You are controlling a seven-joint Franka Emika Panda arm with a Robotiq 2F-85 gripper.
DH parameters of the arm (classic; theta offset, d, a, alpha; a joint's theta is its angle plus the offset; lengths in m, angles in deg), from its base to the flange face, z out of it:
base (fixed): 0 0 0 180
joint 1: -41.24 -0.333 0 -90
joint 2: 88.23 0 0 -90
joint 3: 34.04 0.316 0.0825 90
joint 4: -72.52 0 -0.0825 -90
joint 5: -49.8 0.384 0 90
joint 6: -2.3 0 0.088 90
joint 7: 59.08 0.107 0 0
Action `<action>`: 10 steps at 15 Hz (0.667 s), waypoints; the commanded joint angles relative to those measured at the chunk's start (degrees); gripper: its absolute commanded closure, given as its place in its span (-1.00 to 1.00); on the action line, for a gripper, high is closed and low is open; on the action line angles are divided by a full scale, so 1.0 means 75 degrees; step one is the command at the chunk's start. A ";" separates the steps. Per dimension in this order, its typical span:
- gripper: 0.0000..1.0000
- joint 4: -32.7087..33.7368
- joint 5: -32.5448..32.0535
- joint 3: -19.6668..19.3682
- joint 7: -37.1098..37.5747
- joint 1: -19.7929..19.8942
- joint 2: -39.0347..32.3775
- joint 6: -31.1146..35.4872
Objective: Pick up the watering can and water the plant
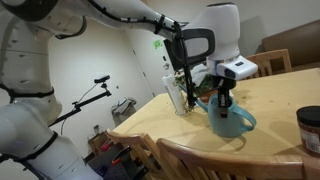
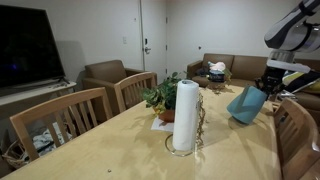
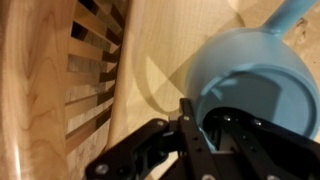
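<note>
Scanning left to right in an exterior view: plant sat on its white tray, paper towel roll just beside it, then watering can tilted near the table edge, apart from the plant. My gripper was clamped tight on the can's top, jaws nearly together. Wrist view: chair slats sat left, then one finger hooked inside the can's blue rim, spout at top right.

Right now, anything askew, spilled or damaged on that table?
Only the watering can is askew: it is held tilted in the shut claw, near the plant, which stands upright. That looks like the grip, not a fault. No spill or damage shows on the table.
</note>
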State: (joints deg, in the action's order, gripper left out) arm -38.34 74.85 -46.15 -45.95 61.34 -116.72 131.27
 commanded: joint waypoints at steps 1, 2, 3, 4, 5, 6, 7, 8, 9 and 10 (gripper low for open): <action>0.65 0.0423 0.1073 0.0443 -0.0239 0.0424 -0.0104 -0.1099; 0.91 0.0544 0.1442 0.0515 -0.0189 0.0490 -0.0168 -0.1289; 0.91 0.0655 0.1818 0.0548 -0.0109 0.0531 -0.0224 -0.1448; 0.94 0.0752 0.2248 0.0555 -0.0065 0.0549 -0.0284 -0.1481; 0.92 0.0841 0.2670 0.0542 -0.0041 0.0565 -0.0343 -0.1503; 0.92 0.0880 0.3099 0.0517 -0.0024 0.0556 -0.0380 -0.1376; 0.92 0.0909 0.3481 0.0483 -0.0068 0.0529 -0.0414 -0.1194; 0.92 0.0914 0.3778 0.0419 -0.0116 0.0468 -0.0433 -0.0948; 0.92 0.0911 0.3970 0.0348 -0.0144 0.0398 -0.0450 -0.0712; 0.92 0.0906 0.4119 0.0286 -0.0129 0.0338 -0.0457 -0.0457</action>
State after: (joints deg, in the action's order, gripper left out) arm -32.72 101.50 -43.04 -46.69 64.56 -119.73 124.63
